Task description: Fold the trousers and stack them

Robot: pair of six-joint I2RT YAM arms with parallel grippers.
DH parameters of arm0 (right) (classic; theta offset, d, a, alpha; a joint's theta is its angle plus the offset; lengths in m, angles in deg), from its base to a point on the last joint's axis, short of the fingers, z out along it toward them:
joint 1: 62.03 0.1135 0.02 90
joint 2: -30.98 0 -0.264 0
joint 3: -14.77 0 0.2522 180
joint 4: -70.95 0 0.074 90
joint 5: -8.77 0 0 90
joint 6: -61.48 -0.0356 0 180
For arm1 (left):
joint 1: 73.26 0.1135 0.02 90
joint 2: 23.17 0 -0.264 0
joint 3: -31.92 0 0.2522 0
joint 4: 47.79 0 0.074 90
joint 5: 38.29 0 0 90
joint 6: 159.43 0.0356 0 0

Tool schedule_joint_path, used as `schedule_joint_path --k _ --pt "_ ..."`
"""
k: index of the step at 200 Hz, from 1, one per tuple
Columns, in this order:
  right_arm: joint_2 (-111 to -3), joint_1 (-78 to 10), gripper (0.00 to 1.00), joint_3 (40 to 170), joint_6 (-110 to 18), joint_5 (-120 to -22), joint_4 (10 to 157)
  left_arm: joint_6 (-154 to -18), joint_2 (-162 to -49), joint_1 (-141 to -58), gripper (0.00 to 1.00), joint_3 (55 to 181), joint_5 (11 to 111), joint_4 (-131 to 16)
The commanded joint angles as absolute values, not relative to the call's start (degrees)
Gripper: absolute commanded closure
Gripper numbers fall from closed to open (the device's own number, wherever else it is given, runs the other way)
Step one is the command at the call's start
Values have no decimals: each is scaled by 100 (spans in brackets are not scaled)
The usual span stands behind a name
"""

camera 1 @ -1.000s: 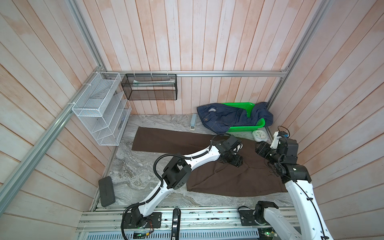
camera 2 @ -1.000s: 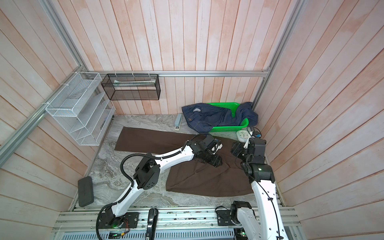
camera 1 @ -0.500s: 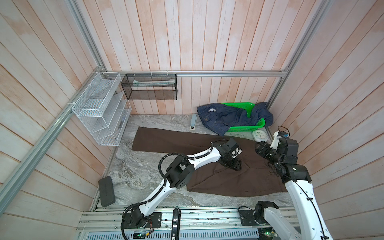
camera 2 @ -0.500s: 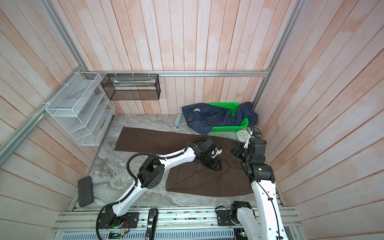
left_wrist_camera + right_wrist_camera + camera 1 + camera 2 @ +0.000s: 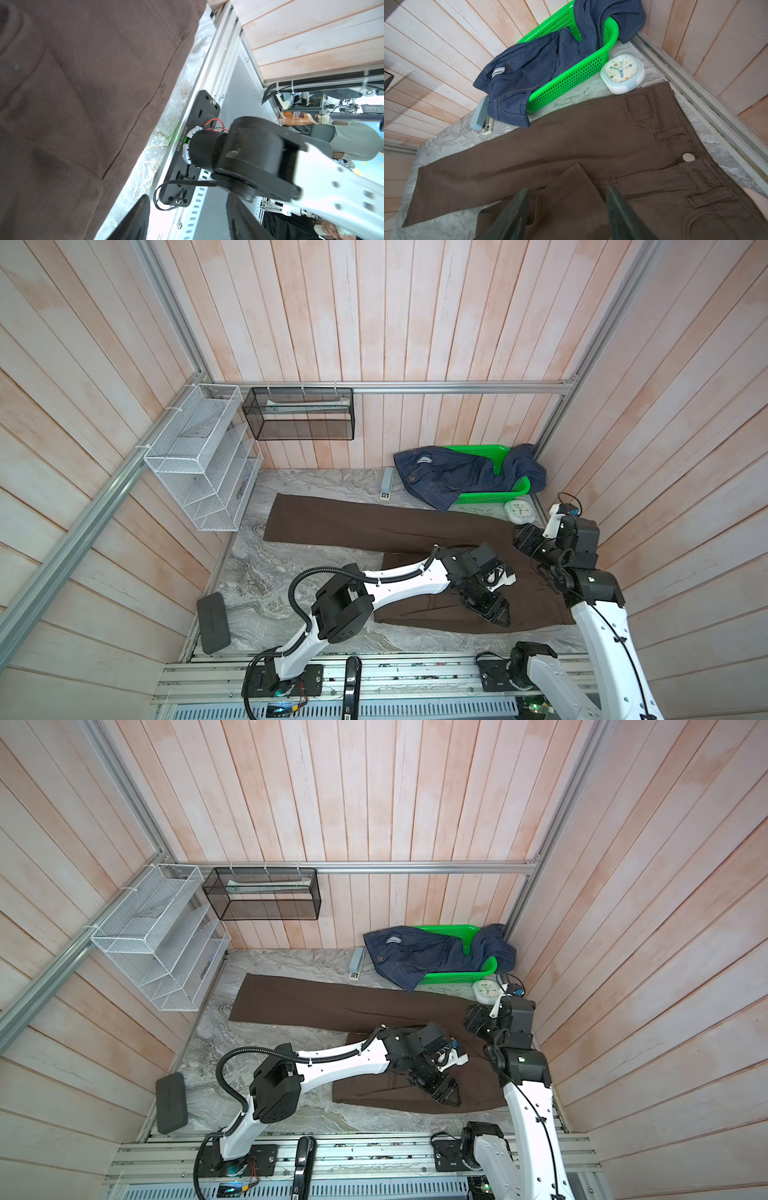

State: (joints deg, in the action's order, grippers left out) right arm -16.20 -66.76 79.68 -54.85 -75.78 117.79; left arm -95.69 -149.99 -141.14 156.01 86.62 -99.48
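Trousers [image 5: 353, 526] lie with one leg doubled back; left tool [image 5: 496, 614], spread, has slid toward their lower-frame edge, likely for the next fold, right tool [image 5: 524, 540] likewise spread.

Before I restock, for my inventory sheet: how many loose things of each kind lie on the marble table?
Garments: 2 (brown trousers, denim jeans)
Green basket: 1
Alarm clock: 1
Stapler: 1
Black pad: 1
Total: 6

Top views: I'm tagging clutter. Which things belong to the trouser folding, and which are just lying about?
Job: brown trousers, perhaps the denim garment over the green basket.
Lying about: stapler, clock, black case, white wire rack, black mesh basket.
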Motion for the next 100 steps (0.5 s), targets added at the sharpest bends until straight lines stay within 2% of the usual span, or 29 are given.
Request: schedule_joint_path --k 1,21,39,74,100 --pt "-1552 -6752 40 8204 -5377 -7556 11878 -9716 -15130 -13792 36 15833 7851 -10100" --pt "-1545 -6802 40 8277 -5384 -7609 11900 -9948 -15550 -13550 36 16487 7095 -10458" --pt "-1543 -6834 40 8334 -5442 -7687 11890 -10098 -16047 -13456 35 17236 6825 -10677" --pt "-1569 -6887 40 8449 -5523 -7686 11819 -10365 -17258 -13411 34 18915 6914 -11287" --pt "-1596 -6904 40 8482 -5542 -7644 11778 -10584 -17416 -13372 34 18670 7278 -11114"
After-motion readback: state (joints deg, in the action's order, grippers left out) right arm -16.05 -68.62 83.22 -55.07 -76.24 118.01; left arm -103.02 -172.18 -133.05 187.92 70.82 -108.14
